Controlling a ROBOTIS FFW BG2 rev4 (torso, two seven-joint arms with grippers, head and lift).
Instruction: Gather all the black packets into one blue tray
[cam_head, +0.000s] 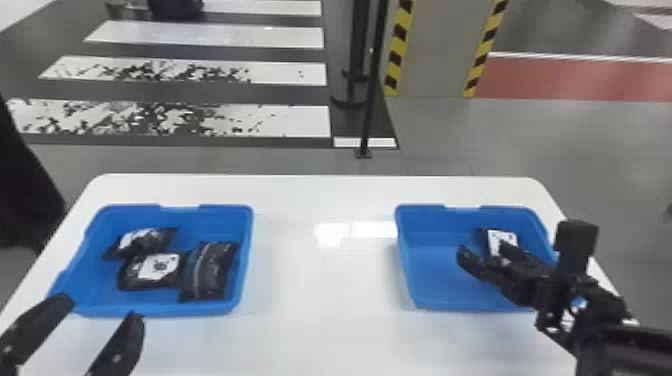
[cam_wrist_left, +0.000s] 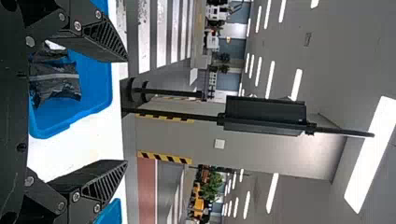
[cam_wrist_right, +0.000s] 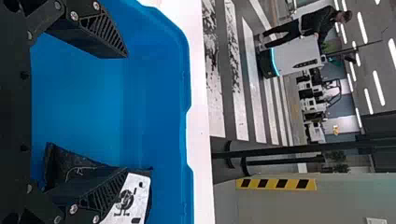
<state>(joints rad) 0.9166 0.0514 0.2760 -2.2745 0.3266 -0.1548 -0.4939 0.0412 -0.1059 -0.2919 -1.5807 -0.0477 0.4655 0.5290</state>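
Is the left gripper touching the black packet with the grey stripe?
Apart. The head view shows part of the left blue tray between the open left gripper and the black packet with the grey stripe.

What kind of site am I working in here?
Probably an indoor robotics lab or demo hall: crosswalk stripes on the floor, hazard-striped column, strip lights on the ceiling.

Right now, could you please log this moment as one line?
left tray: three black packets; right tray: one black packet; right tool: open at right tray; left tool: open, empty; gathering: unfinished
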